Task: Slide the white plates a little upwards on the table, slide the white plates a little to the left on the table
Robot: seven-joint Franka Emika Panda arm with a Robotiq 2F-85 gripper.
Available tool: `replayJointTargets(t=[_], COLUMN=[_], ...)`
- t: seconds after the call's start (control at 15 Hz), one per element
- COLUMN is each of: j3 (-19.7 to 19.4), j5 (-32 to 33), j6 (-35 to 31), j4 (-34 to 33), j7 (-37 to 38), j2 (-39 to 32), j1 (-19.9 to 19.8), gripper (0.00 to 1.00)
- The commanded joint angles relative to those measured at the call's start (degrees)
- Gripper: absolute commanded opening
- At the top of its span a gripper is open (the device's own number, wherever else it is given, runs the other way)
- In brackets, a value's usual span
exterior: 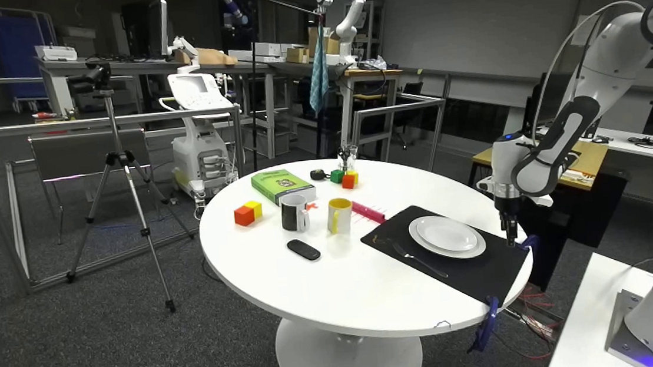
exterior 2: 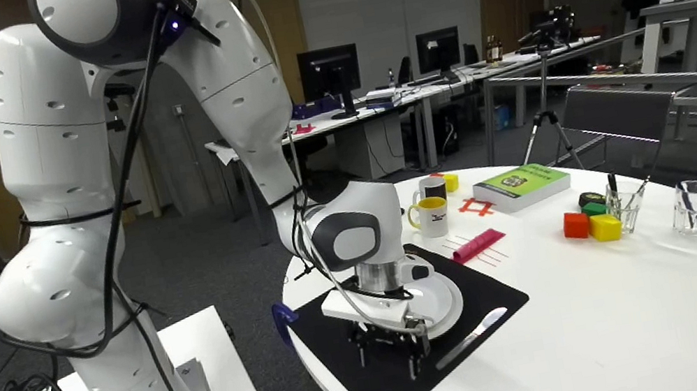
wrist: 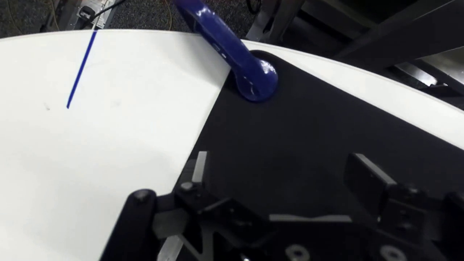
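Note:
The white plates point(exterior: 448, 236) lie stacked on a black mat near the edge of the round white table point(exterior: 288, 284). In an exterior view the plates point(exterior 2: 446, 303) are partly hidden behind the wrist. They do not show in the wrist view. My gripper point(exterior: 510, 237) points down beside the plates, on the robot's side, above the mat. In an exterior view the gripper point(exterior 2: 388, 362) has its two fingers apart. In the wrist view the gripper point(wrist: 286, 168) is open, with only the black mat between its fingers. The table point(wrist: 108, 145) also shows there.
The black mat point(exterior: 480, 279) is held by blue clamps point(exterior: 489, 323) point(wrist: 255, 81). A fork point(exterior: 419, 261) and a knife point(exterior 2: 473, 337) lie on it beside the plates. Mugs point(exterior: 339, 216), a remote point(exterior: 304, 249), a green book point(exterior: 283, 186), blocks and glasses point(exterior 2: 694, 208) stand farther off.

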State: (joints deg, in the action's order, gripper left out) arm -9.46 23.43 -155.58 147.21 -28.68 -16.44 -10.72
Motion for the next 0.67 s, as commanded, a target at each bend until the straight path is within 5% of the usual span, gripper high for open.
replayJointTargets(t=[0.0, 0.6], j3=[2.6, 4.9], j5=[-3.0, -4.2], j6=[-1.1, -1.4], j4=[-2.1, -4.8], j7=[-4.4, -5.7], j2=[-2.1, -4.9], j1=[-1.9, -2.1], gripper=[1.00, 1.00])
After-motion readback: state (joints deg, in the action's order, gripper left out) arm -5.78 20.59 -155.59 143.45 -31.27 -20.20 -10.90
